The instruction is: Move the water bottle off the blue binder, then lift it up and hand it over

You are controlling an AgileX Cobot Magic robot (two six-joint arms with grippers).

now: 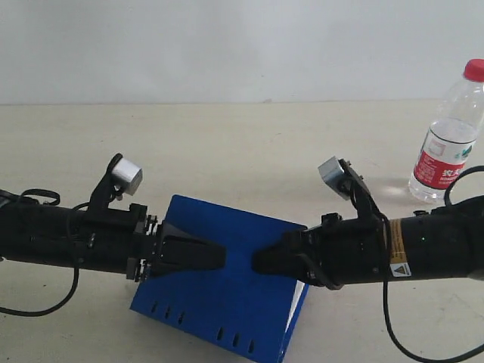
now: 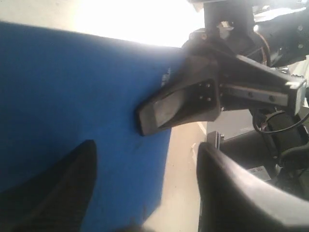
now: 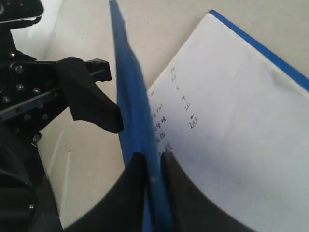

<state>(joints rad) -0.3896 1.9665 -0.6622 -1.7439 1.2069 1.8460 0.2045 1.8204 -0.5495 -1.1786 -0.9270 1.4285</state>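
— Where is the bottle (image 1: 446,144)?
— It stands upright on the worktop (image 1: 227,144) at the far right, red cap on, well apart from the binder (image 1: 219,310) and clear of both arms.
— And the binder?
— It lies near the front of the worktop, between the two arms. On its right side the blue cover (image 3: 128,96) is lifted, and a white page (image 3: 241,121) with handwriting shows beneath it.
— What of the right fingers (image 3: 133,181)?
— They are clamped on the edge of the cover, one on each face of it.
— The left fingers (image 2: 58,193)?
— They stand apart and hold nothing, over the binder's left part. Whether they touch the blue surface cannot be told.
— How do the two arms stand to each other?
— Their tips face each other over the binder, near but not touching.
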